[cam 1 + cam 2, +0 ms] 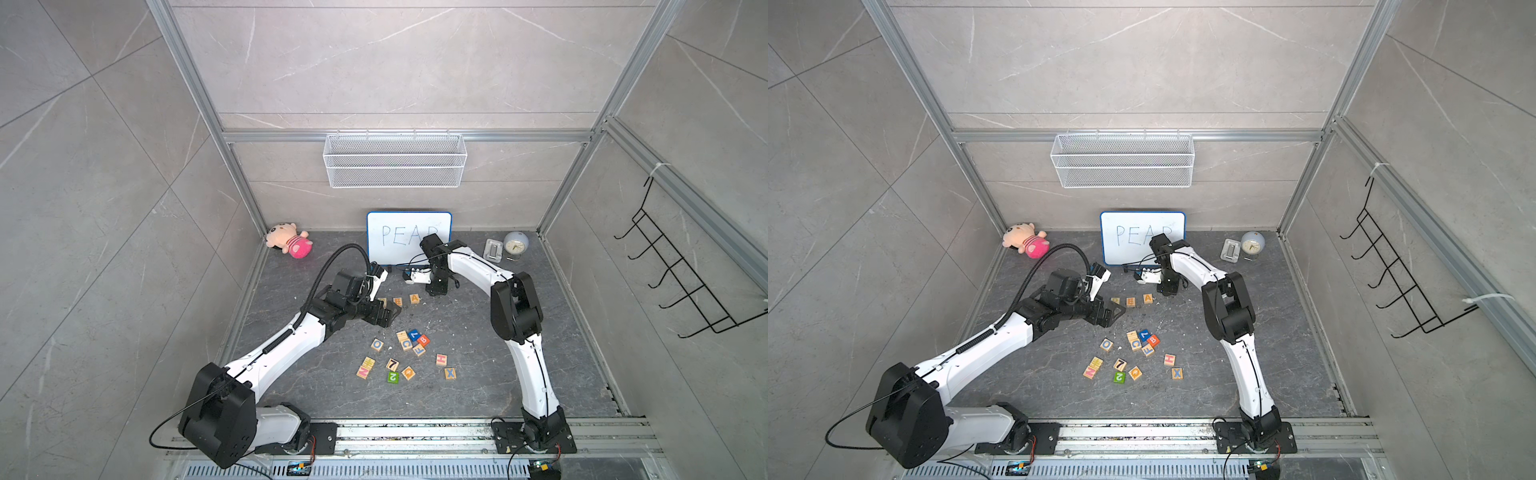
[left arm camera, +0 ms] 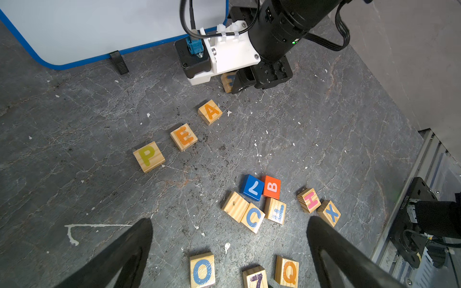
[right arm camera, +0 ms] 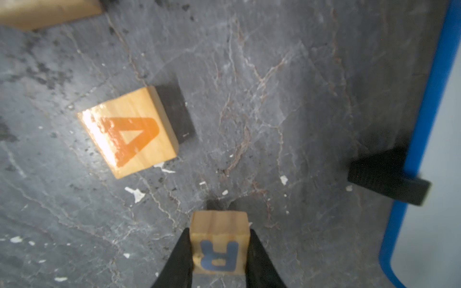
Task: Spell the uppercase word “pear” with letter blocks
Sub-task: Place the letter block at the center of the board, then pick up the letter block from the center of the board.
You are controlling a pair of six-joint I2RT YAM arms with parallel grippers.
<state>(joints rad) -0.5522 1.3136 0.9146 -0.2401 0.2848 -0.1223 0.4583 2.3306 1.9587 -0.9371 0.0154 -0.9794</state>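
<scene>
Top: P block (image 1: 1115, 300), E block (image 1: 1131, 301), A block (image 1: 1148, 298) rowed on tabletop (image 1: 1204, 374), copying whiteboard (image 1: 1142, 237) | Left wrist: my left pincer (image 2: 227, 222) gapes empty, clear of the row | Right wrist: right pincer (image 3: 219, 237) clamps R block (image 3: 219, 251) near A, likely the last letter.

seventeen blocks (image 1: 414, 298), one whiteboard (image 1: 395, 243), one plush toy (image 1: 291, 242), one clock (image 1: 516, 245).

In a row before the whiteboard (image 1: 1142, 237) lie what looks like the P block (image 1: 1115, 300), faint from here, then the E block (image 1: 1131, 302) and the A block (image 1: 1148, 298); the right gripper (image 1: 1168, 291) hangs near the A block.
</scene>
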